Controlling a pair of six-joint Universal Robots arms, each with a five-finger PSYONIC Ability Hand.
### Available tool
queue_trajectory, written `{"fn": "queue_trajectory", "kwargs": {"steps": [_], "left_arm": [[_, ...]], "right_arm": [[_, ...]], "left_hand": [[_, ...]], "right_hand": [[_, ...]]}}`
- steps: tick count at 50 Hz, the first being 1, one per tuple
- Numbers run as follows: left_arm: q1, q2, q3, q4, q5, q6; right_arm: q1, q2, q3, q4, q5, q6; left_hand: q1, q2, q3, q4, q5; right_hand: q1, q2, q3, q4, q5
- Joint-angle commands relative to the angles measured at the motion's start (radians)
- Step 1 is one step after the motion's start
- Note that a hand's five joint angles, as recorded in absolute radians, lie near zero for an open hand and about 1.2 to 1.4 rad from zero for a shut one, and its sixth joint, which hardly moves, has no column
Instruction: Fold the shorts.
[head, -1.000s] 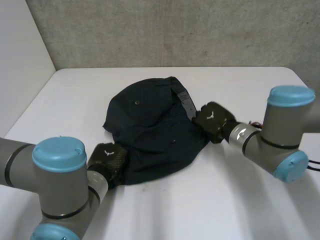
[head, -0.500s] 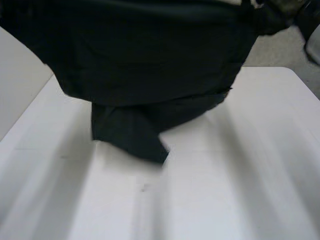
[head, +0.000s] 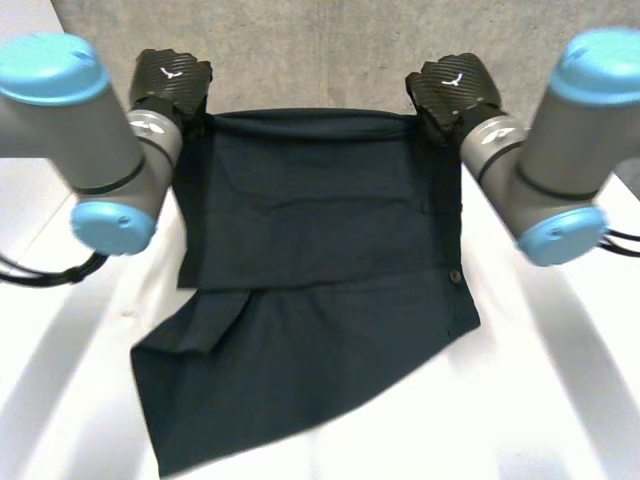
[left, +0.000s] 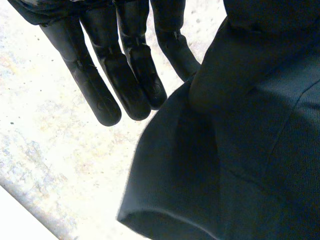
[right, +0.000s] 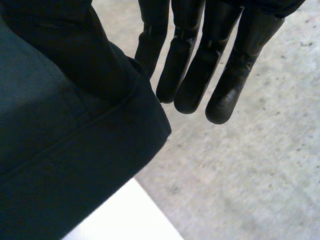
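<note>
At the upper left, the left hand (head: 172, 80) pinches one top corner of the shorts (head: 320, 250). Its fingers (left: 132, 80) run straight beside the cloth, and the thumb is probably under the fold, though cloth hides it. The shorts hang across the middle, their lower part trailing on the table (head: 560, 400). At the upper right, the right hand (head: 452, 88) holds the other corner likewise. I'd keep both corners level and taut, lowering evenly so the cloth lies flat.
</note>
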Motion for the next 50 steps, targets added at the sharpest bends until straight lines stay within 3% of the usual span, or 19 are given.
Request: {"fn": "queue_trajectory", "kwargs": {"steps": [1, 2, 3, 4, 9, 12, 16, 23, 25, 29, 34, 44, 50], "left_arm": [[0.006, -0.330, 0.460, 0.020, -0.005, 0.065], [0.004, -0.367, 0.510, 0.039, -0.012, 0.066], [0.004, -0.376, 0.522, 0.047, -0.014, 0.066], [0.004, -0.375, 0.522, 0.056, -0.017, 0.065], [-0.006, -0.330, 0.441, 0.050, -0.073, 0.043], [-0.003, -0.192, 0.271, 0.004, -0.103, -0.012], [0.003, -0.004, -0.045, -0.031, -0.081, -0.113], [-0.005, 0.340, -0.604, -0.052, 0.080, -0.212], [-0.005, 0.453, -0.778, -0.052, 0.136, -0.216], [-0.005, 0.610, -1.021, -0.049, 0.170, -0.216], [-0.003, 0.718, -1.213, -0.046, 0.169, -0.218], [0.004, 0.653, -1.334, -0.016, 0.170, -0.218], [0.004, 0.589, -1.334, 0.038, 0.163, -0.215]], "right_arm": [[0.015, 0.200, -0.061, -0.412, 0.009, -0.013], [0.015, 0.220, -0.067, -0.444, 0.015, -0.025], [0.015, 0.225, -0.070, -0.442, 0.014, -0.032], [0.015, 0.227, -0.073, -0.437, 0.013, -0.037], [0.016, 0.155, -0.021, -0.353, 0.018, -0.028], [0.007, 0.049, 0.072, -0.253, 0.014, -0.008], [0.001, -0.066, 0.189, -0.106, 0.000, 0.013], [-0.017, -0.218, 0.401, 0.233, -0.048, 0.020], [-0.024, -0.232, 0.477, 0.297, -0.071, 0.020], [-0.030, -0.255, 0.606, 0.295, -0.141, 0.014], [-0.043, -0.275, 0.709, 0.247, -0.197, 0.006], [-0.031, -0.166, 0.731, -0.009, -0.194, 0.004], [-0.030, -0.120, 0.703, -0.047, -0.195, 0.004]], "left_hand": [[0.194, 0.128, 0.140, 0.123, 0.176], [-0.493, -0.559, -0.547, -0.564, -0.511], [-0.811, -0.876, -0.865, -0.881, -0.829], [-0.959, -1.024, -1.013, -1.029, -0.977], [-0.958, -1.024, -1.012, -1.028, -0.976], [-0.958, -1.024, -1.012, -1.028, -0.976], [-0.920, -0.985, -0.974, -0.990, -0.938], [-0.867, -0.933, -0.921, -0.938, -0.885], [-0.788, -0.854, -0.842, -0.859, -0.806], [-0.659, -0.724, -0.713, -0.729, -0.677], [-0.603, -0.668, -0.656, -0.673, -0.621], [-0.614, -0.680, -0.668, -0.685, -0.632], [-0.620, -0.686, -0.674, -0.691, -0.638]], "right_hand": [[-0.370, -0.589, -0.593, -0.603, -0.554], [-0.781, -1.000, -1.004, -1.014, -0.965], [-0.781, -1.000, -1.004, -1.014, -0.965], [-0.781, -1.000, -1.004, -1.014, -0.965], [-0.781, -1.000, -1.004, -1.014, -0.965], [-0.781, -1.000, -1.004, -1.014, -0.965], [-0.781, -1.000, -1.004, -1.014, -0.965], [-0.781, -1.000, -1.004, -1.014, -0.965], [-0.675, -0.894, -0.898, -0.908, -0.859], [-0.408, -0.626, -0.631, -0.641, -0.592], [-0.351, -0.570, -0.574, -0.584, -0.535], [-0.424, -0.643, -0.647, -0.657, -0.608], [-0.410, -0.629, -0.633, -0.643, -0.594]]}}
